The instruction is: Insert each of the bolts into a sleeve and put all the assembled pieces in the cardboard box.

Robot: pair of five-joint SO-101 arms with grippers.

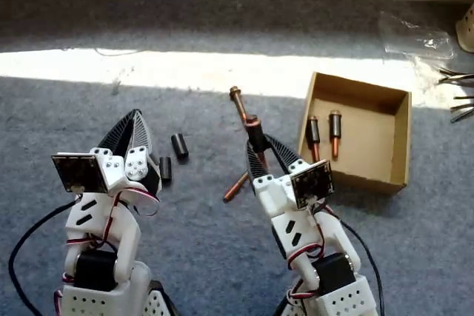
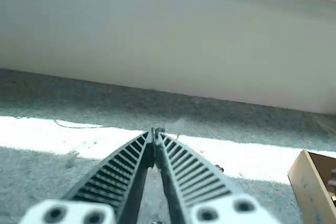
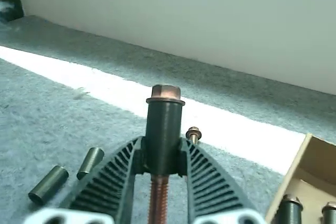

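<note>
My right gripper is shut on a black sleeve with a copper bolt through it, head up and threaded shank hanging below. It hovers just left of the cardboard box, which holds two assembled pieces. A loose bolt lies beyond the held piece. Two bare sleeves lie between the arms. My left gripper is shut and empty, left of those sleeves.
The arms stand on grey carpet crossed by a sunlit strip. A clear plastic bag and some metal tools lie at the far right, past the box. A white wall runs behind.
</note>
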